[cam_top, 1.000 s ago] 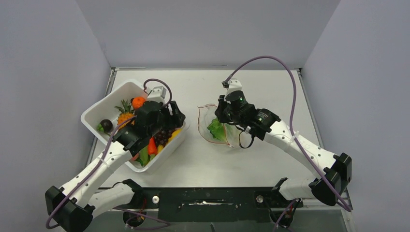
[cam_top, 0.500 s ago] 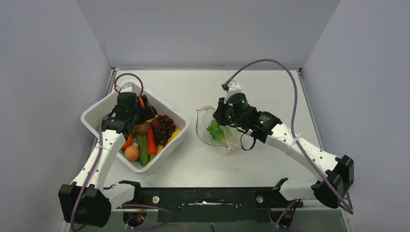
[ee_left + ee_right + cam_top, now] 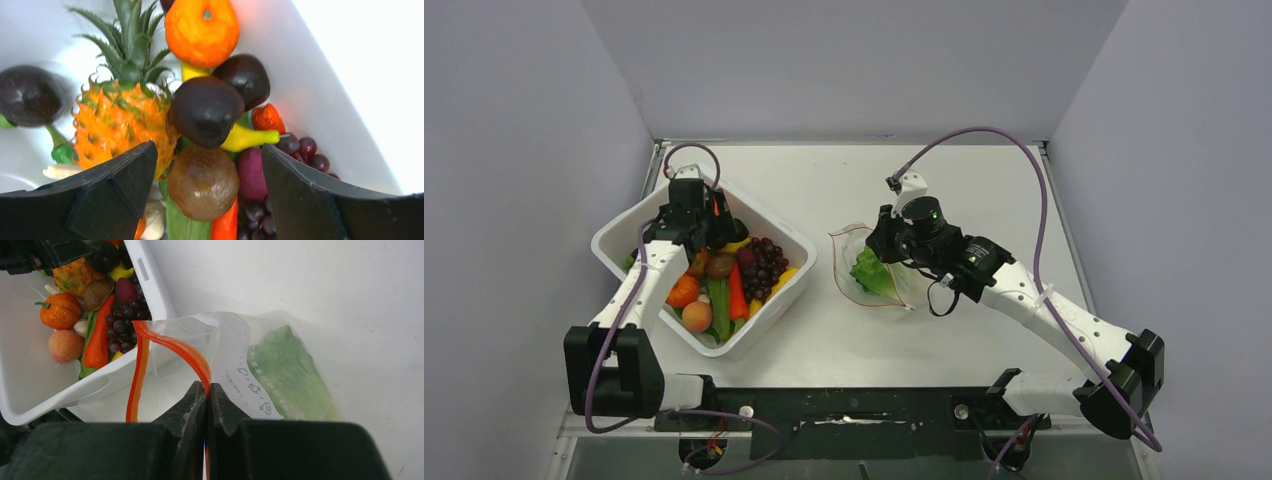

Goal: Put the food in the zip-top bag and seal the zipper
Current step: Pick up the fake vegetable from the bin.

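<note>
My left gripper (image 3: 209, 152) hangs with its jaws spread wide and nothing held, pointing down into the white tub (image 3: 619, 238). Below it, directly between the fingers (image 3: 125, 190), lies a brown round fruit (image 3: 202, 182), and I cannot tell whether either finger touches it. Just past it sits a dark plum (image 3: 207, 110), with a yellow banana (image 3: 248, 138) poking out from under it toward the right of the wrist view. The pineapple (image 3: 117, 125) lies beside the finger on the left of that view. Its long axis runs away from the gripper, and its leafy crown points at the far side, where the orange (image 3: 202, 30) sits near the tub wall. The grapes (image 3: 305, 150) are by the other finger, and the carrot (image 3: 737, 293) lies lengthwise, roughly near to far in the overhead view. My right gripper (image 3: 206, 390) is clamped tight on the upper lip of the zip-top bag (image 3: 235, 352), right on the zipper (image 3: 175, 346). The bag rests on the table (image 3: 964, 180) just right of the tub. Its mouth gapes toward the tub, and the red strip splits into two runs from the pinch point. The lettuce (image 3: 290, 375) is inside, toward the closed end, with its long axis running across the bag, roughly parallel to the mouth.
</note>
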`<action>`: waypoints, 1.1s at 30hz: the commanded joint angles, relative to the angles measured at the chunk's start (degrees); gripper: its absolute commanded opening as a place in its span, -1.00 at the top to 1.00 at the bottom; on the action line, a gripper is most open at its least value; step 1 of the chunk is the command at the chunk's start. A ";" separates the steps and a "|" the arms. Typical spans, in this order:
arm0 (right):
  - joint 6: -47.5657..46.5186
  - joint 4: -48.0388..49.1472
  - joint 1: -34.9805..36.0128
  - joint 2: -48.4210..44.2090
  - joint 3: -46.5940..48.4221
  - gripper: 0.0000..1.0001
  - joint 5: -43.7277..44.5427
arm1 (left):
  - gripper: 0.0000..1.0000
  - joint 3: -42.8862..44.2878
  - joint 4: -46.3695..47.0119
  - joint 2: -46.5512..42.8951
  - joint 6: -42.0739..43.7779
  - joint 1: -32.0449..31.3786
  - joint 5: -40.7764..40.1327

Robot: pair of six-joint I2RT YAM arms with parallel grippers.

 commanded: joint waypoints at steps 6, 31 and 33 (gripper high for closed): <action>-0.28 4.59 0.25 -2.41 0.08 1.00 -1.11 | -0.52 7.27 5.46 7.51 5.10 2.19 5.04; 2.48 4.45 0.49 -4.84 -1.90 1.00 0.13 | -0.31 6.99 4.74 12.90 6.37 3.58 6.98; 2.82 4.68 0.67 -4.72 -2.29 1.00 0.14 | -0.34 6.86 4.97 13.00 6.53 3.49 7.18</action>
